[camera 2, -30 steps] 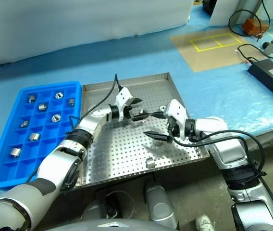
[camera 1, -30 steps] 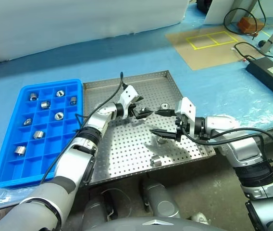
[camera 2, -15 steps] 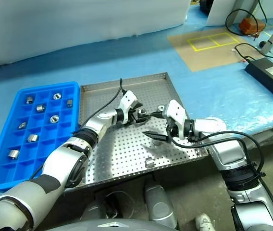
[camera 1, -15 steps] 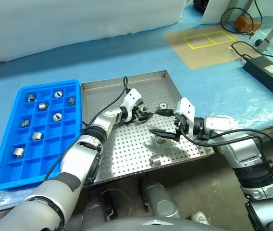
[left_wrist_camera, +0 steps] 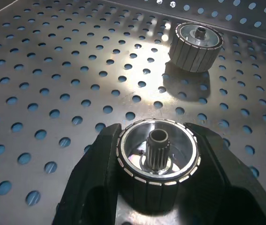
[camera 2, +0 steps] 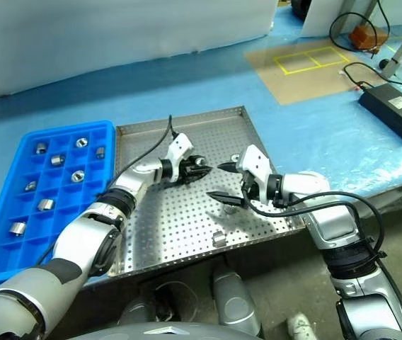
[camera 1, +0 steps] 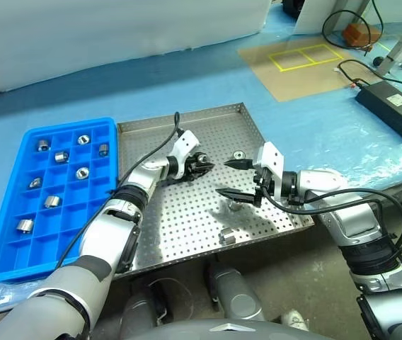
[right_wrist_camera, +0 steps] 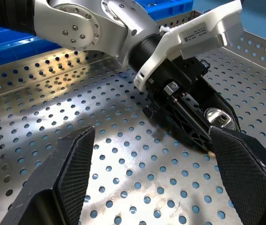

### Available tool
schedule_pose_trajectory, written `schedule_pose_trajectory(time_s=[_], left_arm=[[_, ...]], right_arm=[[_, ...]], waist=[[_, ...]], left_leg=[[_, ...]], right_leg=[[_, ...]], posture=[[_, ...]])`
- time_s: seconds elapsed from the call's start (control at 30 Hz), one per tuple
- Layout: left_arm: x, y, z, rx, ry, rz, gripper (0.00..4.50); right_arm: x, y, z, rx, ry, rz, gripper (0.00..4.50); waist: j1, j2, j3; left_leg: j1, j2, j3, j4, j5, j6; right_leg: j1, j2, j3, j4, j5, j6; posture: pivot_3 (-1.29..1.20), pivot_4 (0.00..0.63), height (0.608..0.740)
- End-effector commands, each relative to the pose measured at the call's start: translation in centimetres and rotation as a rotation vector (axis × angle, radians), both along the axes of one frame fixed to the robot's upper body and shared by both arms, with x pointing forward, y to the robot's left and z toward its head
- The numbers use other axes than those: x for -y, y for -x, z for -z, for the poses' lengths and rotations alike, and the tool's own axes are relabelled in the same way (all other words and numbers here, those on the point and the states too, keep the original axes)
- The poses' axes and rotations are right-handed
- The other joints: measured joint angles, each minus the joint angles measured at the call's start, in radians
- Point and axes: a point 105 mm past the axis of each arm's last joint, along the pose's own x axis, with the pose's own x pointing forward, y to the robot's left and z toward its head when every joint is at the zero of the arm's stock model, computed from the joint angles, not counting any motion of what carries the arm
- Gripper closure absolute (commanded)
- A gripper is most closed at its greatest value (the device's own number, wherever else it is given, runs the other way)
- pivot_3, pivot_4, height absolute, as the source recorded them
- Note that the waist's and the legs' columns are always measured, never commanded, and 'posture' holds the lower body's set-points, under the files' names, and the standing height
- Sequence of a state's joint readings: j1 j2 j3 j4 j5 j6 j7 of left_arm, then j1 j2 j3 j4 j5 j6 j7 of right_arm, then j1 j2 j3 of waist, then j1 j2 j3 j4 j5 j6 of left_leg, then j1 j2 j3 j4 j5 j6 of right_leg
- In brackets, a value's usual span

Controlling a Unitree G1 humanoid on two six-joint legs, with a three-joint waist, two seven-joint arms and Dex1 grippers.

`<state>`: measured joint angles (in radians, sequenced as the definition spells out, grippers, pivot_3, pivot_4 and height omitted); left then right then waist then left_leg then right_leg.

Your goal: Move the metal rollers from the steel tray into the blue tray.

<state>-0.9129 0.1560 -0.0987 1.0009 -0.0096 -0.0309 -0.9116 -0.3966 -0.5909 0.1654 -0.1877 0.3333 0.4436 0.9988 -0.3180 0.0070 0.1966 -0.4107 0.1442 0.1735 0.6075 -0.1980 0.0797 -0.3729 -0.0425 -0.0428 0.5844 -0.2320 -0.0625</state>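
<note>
The steel tray point(camera 1: 180, 120) lies mid-table, with the blue tray point(camera 1: 17, 255) to its left holding several metal rollers point(camera 1: 83, 172). My left gripper point(camera 1: 205, 166) is low over the steel tray's middle, shut on one roller point(left_wrist_camera: 157, 157) that sits squeezed between its two black fingers. Another roller point(left_wrist_camera: 196, 40) lies just beyond it on the perforated floor. My right gripper point(camera 1: 225, 178) hangs open just right of the left one, its fingers point(right_wrist_camera: 74, 164) wide apart with nothing between them. More rollers rest below the right gripper point(camera 1: 233, 202) and near the front rim point(camera 1: 228, 236).
A black power box point(camera 1: 392, 106) with cables sits at the far right. A cardboard sheet with yellow tape point(camera 1: 307, 60) lies behind the steel tray on the right. White cloth point(camera 1: 116, 28) runs along the back. The table's front edge is close under the steel tray.
My left gripper went from open to shut on a roller and moved slightly down. The right gripper stayed open in place.
</note>
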Motion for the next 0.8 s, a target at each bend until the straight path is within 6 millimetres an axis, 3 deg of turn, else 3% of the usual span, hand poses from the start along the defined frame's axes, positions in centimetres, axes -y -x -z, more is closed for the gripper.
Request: schedule_pose_trajectory(time_s=[0.03, 0.17, 0.33, 0.47, 0.57, 0.8], left_arm=[[-0.9, 0.8, -4.7, 0.137, 0.066, 0.083, 2.76], [-3.5, 4.2, -7.9, 0.215, 0.059, 0.140, 2.76], [-6.7, 9.2, -9.5, 0.274, -0.040, 0.113, 2.76], [-10.0, 10.8, -11.5, 0.330, -0.080, -0.036, 2.76], [-13.7, 11.2, -12.4, 0.366, -0.100, -0.250, 2.76], [-19.2, 13.9, -10.8, 0.391, -0.136, -0.642, 2.76]], right_arm=[[-0.6, 0.0, -1.1, 0.039, -0.022, -0.039, 0.48], [-1.2, -0.2, -1.4, 0.026, -0.041, -0.072, 0.48], [-3.0, -0.8, -1.9, 0.017, -0.074, -0.153, 0.48], [-4.9, -1.0, -2.5, 0.020, -0.098, -0.249, 0.48], [-7.4, -1.4, -4.0, 0.052, -0.145, -0.326, 0.48], [-10.4, -1.1, -7.5, 0.082, -0.212, -0.518, 0.48]], waist=[[0.000, 0.000, 0.000], [0.000, -0.001, 0.001], [0.014, 0.003, 0.003], [0.056, 0.005, 0.006], [0.094, 0.006, 0.008], [0.205, 0.007, 0.009]], left_leg=[[0.000, 0.000, 0.000, 0.000, 0.000, 0.000], [-0.001, 0.002, 0.000, -0.001, 0.000, 0.000], [0.000, 0.005, 0.000, -0.002, 0.002, -0.004], [0.001, 0.007, 0.000, -0.003, 0.007, -0.009], [0.004, 0.007, 0.000, -0.003, 0.009, -0.012], [0.002, 0.009, 0.000, -0.005, 0.010, -0.021]], right_leg=[[-0.001, 0.000, 0.000, 0.000, 0.000, 0.000], [-0.004, 0.000, -0.001, 0.004, 0.000, 0.000], [-0.004, 0.000, -0.004, 0.007, -0.001, -0.001], [-0.002, 0.000, -0.009, 0.009, -0.001, -0.001], [-0.002, 0.000, -0.009, 0.013, -0.001, -0.002], [-0.010, 0.000, -0.008, 0.022, -0.005, -0.008]], posture=[[-0.68, 0.150, 0.740], [-0.62, 0.150, 0.740], [-0.48, 0.150, 0.740], [-0.40, 0.150, 0.740], [-0.28, 0.150, 0.740], [-0.13, 0.150, 0.740]])
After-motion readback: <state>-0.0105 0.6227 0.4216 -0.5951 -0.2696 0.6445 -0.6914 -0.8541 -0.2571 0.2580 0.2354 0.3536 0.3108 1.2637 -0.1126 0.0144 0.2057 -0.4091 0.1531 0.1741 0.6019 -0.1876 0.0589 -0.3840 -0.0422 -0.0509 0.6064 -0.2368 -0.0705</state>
